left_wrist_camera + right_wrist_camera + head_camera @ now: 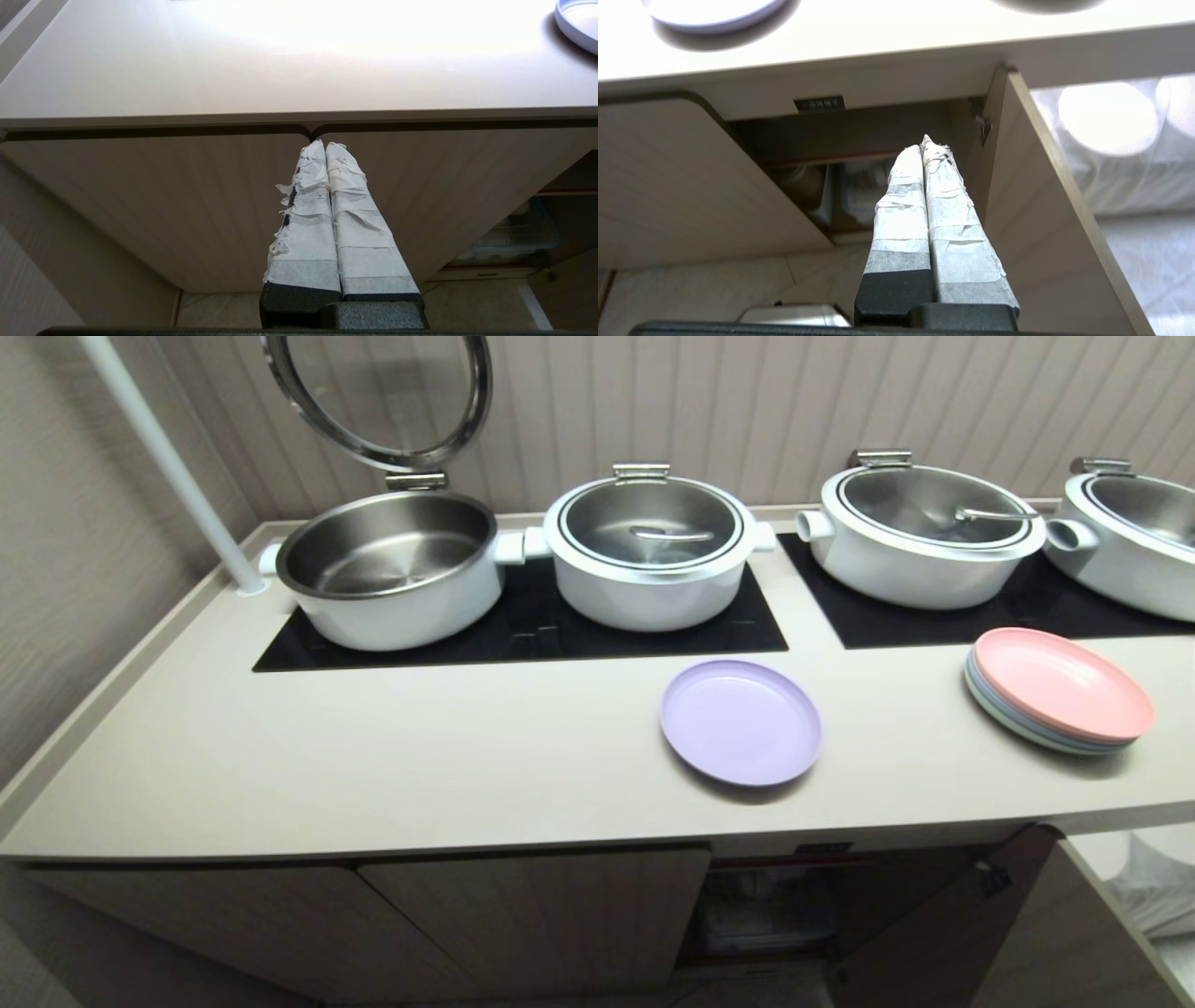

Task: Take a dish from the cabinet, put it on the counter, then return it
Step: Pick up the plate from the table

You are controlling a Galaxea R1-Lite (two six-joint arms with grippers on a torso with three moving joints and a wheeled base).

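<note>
Below the tabletop (373,775) edge, in front of the cabinet (532,915), both arms hang low and point up toward the cabinet front, neither showing in the head view. The right end effector (927,145) has its two tape-wrapped fingers pressed together with nothing between them; it is aimed at the open compartment, with the swung-out door (1031,224) just beside it on one side and the small black label (819,103) above and ahead of its tips. A clear container (859,191) sits inside the compartment beyond the fingers. The left end effector (324,148) is likewise closed and empty, tips lined up with the seam between two shut doors (187,200). The dish (740,721), a lavender plate, lies flat on the tabletop, above and beyond the right end effector, well apart from it. A pink-topped plate stack (1060,702) rests on the same surface, farther out to the right of that end effector, and white pots (649,546) stand on the black hob panels (523,635) behind
</note>
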